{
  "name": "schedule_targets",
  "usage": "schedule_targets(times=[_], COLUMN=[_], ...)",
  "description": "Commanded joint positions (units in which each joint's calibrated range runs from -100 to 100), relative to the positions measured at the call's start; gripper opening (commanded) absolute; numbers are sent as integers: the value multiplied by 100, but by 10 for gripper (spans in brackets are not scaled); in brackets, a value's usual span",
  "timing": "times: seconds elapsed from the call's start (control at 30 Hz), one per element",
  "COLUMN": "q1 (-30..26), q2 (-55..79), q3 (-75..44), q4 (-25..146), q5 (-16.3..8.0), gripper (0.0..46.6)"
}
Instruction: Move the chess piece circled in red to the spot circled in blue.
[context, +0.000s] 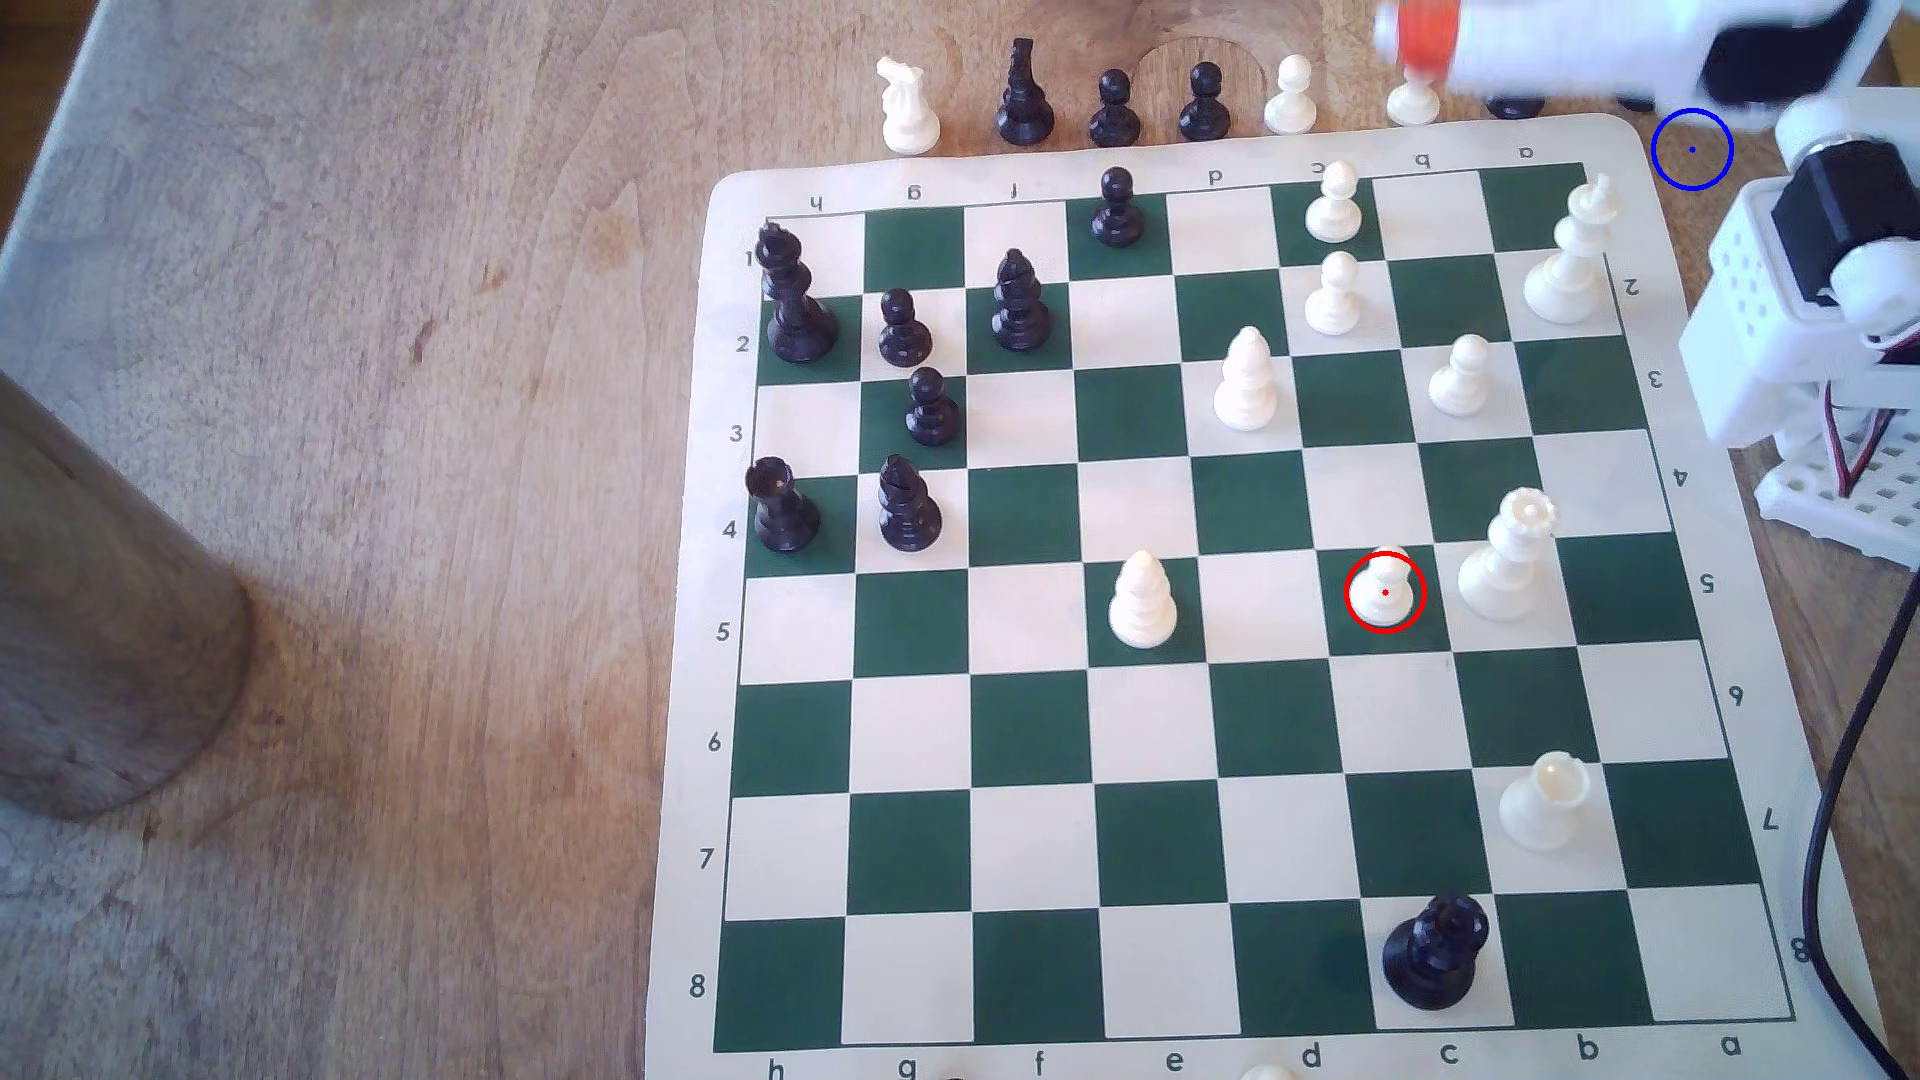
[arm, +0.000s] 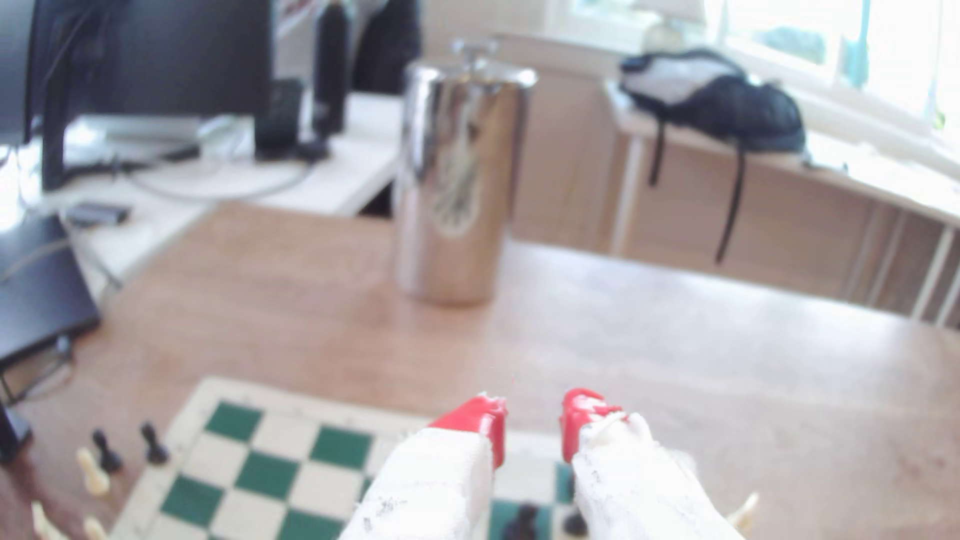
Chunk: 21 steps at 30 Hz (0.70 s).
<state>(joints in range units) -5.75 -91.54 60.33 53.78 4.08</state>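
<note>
The hand (arm: 535, 423) is released, its red-tipped fingers (arm: 480, 418) parted with nothing between them, and it rides high near the board's (context: 1039, 727) far edge, likely so it can pass over the standing pieces before dropping. The pawn (context: 1385, 592), ringed in red, stands upright on a green square just beside the white queen (context: 1507, 561); it is cream, short, ball-headed with a flared base. The spot (context: 1691, 150) is bare tabletop (context: 416, 415) off the board's corner.

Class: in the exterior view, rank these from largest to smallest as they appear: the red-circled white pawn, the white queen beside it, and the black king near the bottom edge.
1. Black king, though it may sit nearer the camera.
2. White queen.
3. White pawn, clearly smallest.
</note>
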Motion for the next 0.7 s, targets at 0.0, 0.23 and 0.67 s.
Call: schedule_targets(times=[0.0,0.23,0.67], q1=[-743,-1087,-1525], q2=[410,1480,2490], q3=[-674,-747,-203], q4=[1264,2124,2246], q5=[15,-767,-1250], gripper=[59,78,163])
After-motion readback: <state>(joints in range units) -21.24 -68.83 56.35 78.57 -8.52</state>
